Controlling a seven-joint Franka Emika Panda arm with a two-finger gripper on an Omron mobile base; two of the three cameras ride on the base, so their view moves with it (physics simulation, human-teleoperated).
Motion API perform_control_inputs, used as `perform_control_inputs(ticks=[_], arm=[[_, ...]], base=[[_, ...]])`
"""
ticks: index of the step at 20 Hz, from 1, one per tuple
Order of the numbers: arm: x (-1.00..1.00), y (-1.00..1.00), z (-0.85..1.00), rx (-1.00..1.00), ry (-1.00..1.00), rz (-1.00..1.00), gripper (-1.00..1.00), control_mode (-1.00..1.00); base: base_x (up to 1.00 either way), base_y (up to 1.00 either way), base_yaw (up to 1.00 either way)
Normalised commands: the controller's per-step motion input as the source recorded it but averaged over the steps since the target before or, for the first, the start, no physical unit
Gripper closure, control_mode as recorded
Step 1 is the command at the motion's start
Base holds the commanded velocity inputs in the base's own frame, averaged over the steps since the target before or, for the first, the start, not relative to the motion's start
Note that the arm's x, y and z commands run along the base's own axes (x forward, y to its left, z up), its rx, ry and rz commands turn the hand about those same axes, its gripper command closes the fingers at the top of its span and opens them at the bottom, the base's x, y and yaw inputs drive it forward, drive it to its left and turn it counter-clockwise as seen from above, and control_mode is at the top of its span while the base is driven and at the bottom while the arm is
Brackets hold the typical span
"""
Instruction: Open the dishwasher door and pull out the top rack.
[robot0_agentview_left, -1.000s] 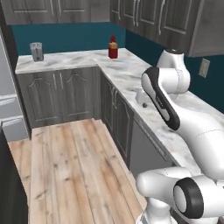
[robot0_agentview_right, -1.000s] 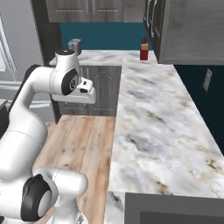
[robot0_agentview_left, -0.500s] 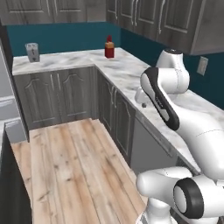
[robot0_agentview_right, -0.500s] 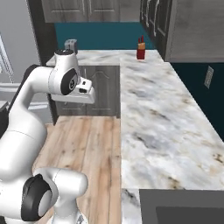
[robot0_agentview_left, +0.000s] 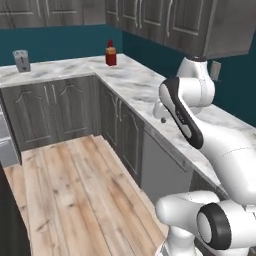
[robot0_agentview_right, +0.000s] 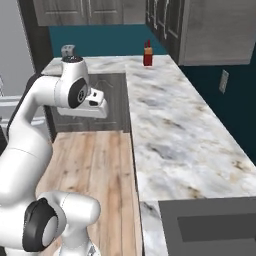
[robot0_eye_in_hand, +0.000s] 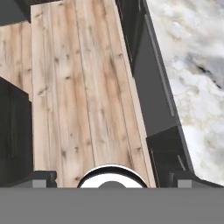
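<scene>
The dishwasher door (robot0_agentview_left: 161, 172) is a flat light-grey panel under the marble counter, between dark cabinet fronts, and it stands shut. In the hand view the dishwasher door (robot0_eye_in_hand: 153, 89) runs along the counter edge, with its bar handle (robot0_eye_in_hand: 161, 74) near the top rim. My gripper (robot0_eye_in_hand: 113, 180) hangs high above the wood floor beside the door, open, its two dark fingertips (robot0_eye_in_hand: 43, 178) wide apart with nothing between them. The hand (robot0_agentview_right: 96, 104) sits above counter height, out over the floor. The top rack is hidden behind the shut door.
An L-shaped marble counter (robot0_agentview_right: 165, 125) carries a red bottle (robot0_agentview_left: 111, 53) and a small grey appliance (robot0_agentview_left: 21, 60) at the back. Dark cabinet doors (robot0_agentview_left: 60, 107) line the walls. The wood floor (robot0_agentview_left: 75, 200) lies open in front. A dark panel (robot0_agentview_right: 210, 227) sits in the near counter.
The whole picture has shifted in both base views, so the base has driven. The arm holds the same pose and the gripper stays open.
</scene>
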Motion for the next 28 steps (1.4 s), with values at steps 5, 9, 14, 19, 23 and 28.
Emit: perform_control_inputs(ticks=[5, 9, 14, 19, 23, 28], arm=[[0.0, 0.0, 0.0, 0.0, 0.0, 0.0, -1.0, 1.0], [0.0, 0.0, 0.0, 0.0, 0.0, 0.0, -1.0, 1.0], [0.0, 0.0, 0.0, 0.0, 0.0, 0.0, -1.0, 1.0], [0.0, 0.0, 0.0, 0.0, 0.0, 0.0, -1.0, 1.0], [0.03, 0.05, -0.05, 0.0, 0.0, -0.02, -1.0, -1.0], [-0.06, 0.21, -0.04, -0.11, -0.06, -0.03, -1.0, -1.0]], base=[[-0.36, 0.06, -0.25], [-0.01, 0.16, -0.2], [0.17, 0.38, -0.24], [0.39, 0.24, -0.16], [0.14, 0.1, -0.05], [0.0, 0.0, 0.0]])
